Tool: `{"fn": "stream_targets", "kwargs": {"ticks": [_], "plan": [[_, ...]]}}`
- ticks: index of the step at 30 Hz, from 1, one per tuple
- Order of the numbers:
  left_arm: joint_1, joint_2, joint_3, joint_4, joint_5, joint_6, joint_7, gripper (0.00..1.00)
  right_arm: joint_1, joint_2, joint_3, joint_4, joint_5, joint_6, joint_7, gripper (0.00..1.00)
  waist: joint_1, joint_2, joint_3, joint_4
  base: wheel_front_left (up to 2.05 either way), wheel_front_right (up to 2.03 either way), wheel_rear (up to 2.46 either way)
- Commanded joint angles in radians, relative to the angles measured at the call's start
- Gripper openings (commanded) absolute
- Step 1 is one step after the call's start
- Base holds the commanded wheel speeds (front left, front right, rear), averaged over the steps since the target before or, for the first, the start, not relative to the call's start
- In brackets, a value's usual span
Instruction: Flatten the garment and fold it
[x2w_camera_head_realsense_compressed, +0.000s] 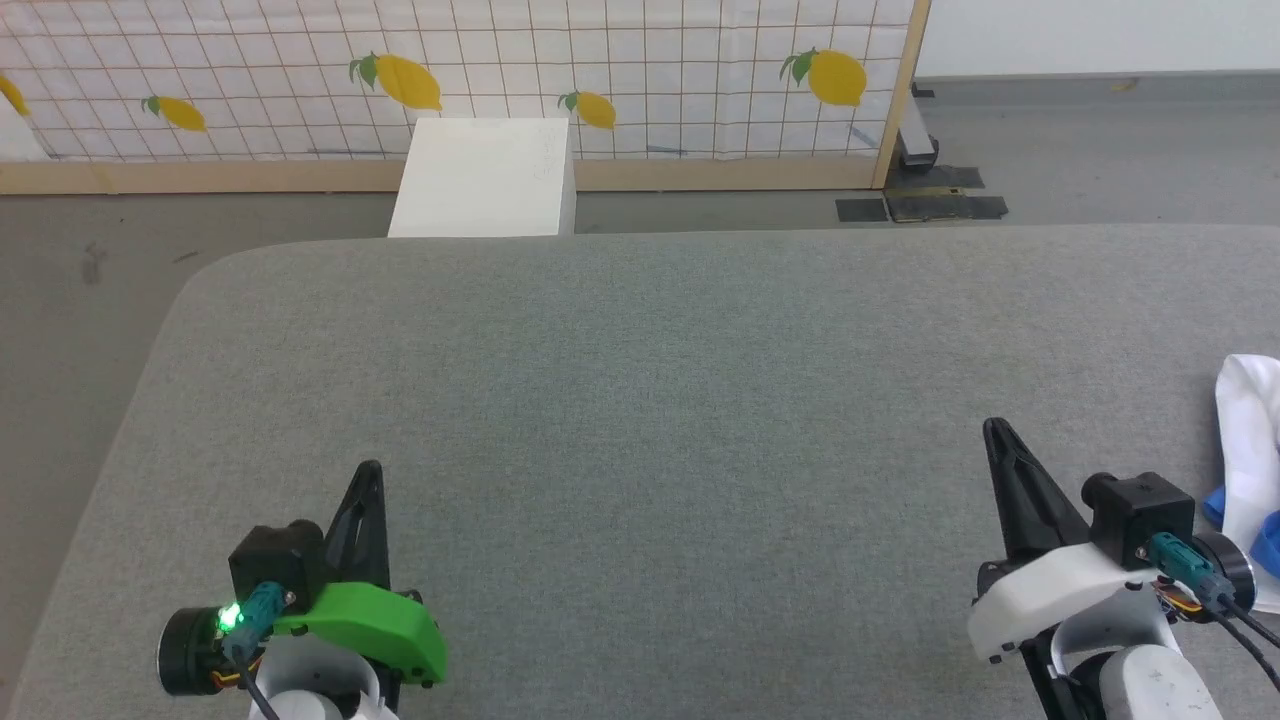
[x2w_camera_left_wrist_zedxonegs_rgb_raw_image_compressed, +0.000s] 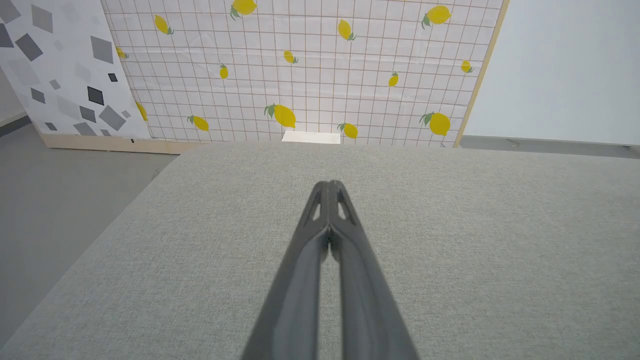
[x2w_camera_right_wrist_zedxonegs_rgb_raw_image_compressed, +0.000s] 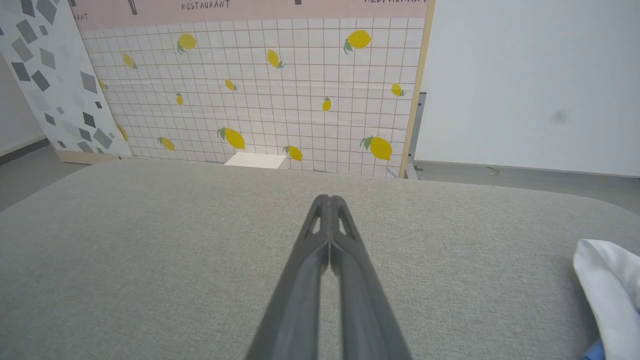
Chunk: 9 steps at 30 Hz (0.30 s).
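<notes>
The garment (x2w_camera_head_realsense_compressed: 1252, 450) lies bunched at the right edge of the grey table, white cloth with a bit of blue low down; most of it is cut off by the picture's edge. The right wrist view catches the garment (x2w_camera_right_wrist_zedxonegs_rgb_raw_image_compressed: 607, 285) at its lower right. My right gripper (x2w_camera_head_realsense_compressed: 993, 428) is shut and empty, just left of the cloth and apart from it; its fingertips (x2w_camera_right_wrist_zedxonegs_rgb_raw_image_compressed: 330, 199) meet over bare table. At the lower left, far from the garment, my left gripper (x2w_camera_head_realsense_compressed: 371, 468) is also shut with nothing in it, fingertips (x2w_camera_left_wrist_zedxonegs_rgb_raw_image_compressed: 329, 185) together.
The grey felt-covered table (x2w_camera_head_realsense_compressed: 640, 380) spans the view, with a rounded far left corner. A white box (x2w_camera_head_realsense_compressed: 487, 178) stands on the floor beyond the far edge, before a lemon-print grid panel (x2w_camera_head_realsense_compressed: 500, 70). Grey floor lies to the left.
</notes>
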Motion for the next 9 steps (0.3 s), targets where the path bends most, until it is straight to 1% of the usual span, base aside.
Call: {"fn": "stream_targets", "kwargs": {"ticks": [1,9], "plan": [[0.010,-0.004,0.003,-0.009,0.019,0.006,0.008,0.00,0.017,0.001,0.002,-0.010,-0.010,-0.001,0.003,0.00,0.0000,0.0000,0.000,0.000,0.00,0.00,0.00],[0.013,-0.007,0.004,-0.023,0.038,0.008,0.024,0.00,0.023,0.001,0.004,-0.026,-0.018,-0.001,0.014,0.00,0.0000,0.0000,0.000,0.003,0.00,0.00,0.00]]}}
